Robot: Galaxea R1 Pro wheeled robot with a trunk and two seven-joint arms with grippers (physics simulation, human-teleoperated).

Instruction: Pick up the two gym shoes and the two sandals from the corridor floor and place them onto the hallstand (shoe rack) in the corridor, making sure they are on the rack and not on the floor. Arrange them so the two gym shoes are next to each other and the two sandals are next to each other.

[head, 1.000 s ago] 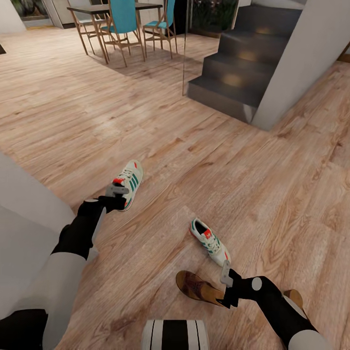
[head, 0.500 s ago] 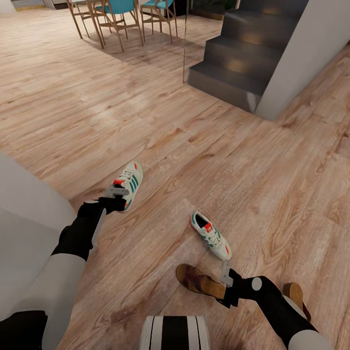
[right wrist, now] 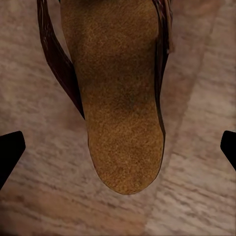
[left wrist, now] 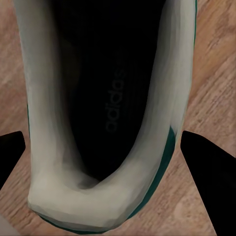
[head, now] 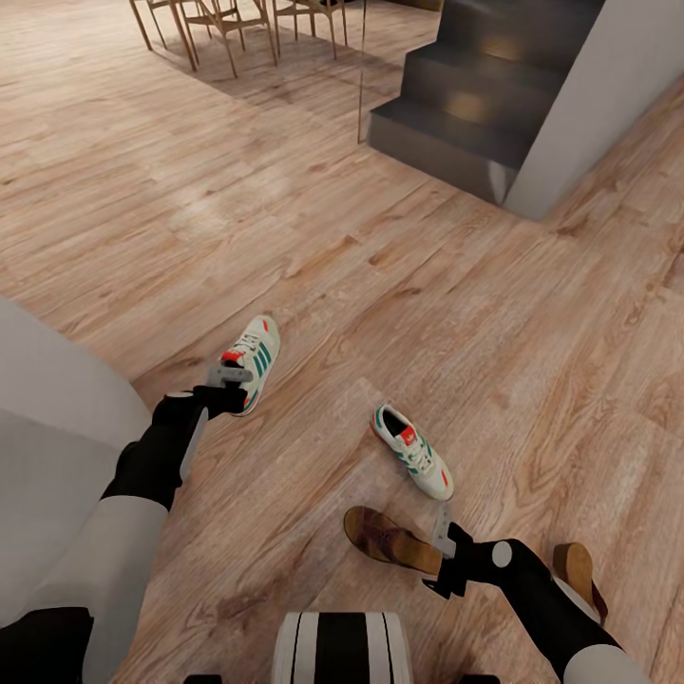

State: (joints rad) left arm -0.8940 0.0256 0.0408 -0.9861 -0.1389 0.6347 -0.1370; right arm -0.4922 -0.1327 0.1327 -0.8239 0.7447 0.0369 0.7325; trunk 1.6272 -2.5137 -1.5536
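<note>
- My left gripper point(head: 231, 372) sits right over the heel of the far sneaker point(head: 253, 353), which it holds with its toe pointing away from me.
- From the left wrist camera I'm looking straight down into that sneaker's opening point(left wrist: 105, 98), a dark fingertip point(left wrist: 204, 160) out to either side. Jaws closed on the heel, sneaker held; the shoe's long axis runs between them, so they pinch across the heel.
- My right gripper point(head: 442, 534) hovers at the heel end of the near sandal point(head: 388, 540), whose toe points off to my left.
- Right wrist camera: tan footbed point(right wrist: 118, 93) centred, fingertips point(right wrist: 10, 150) far apart at the edges. Open wide, empty.
- The second sneaker point(head: 413, 451) lies just beyond the sandal, nearer my right arm; the other sandal point(head: 576, 570) peeks out behind my right forearm.
- No rack in sight yet.
</note>
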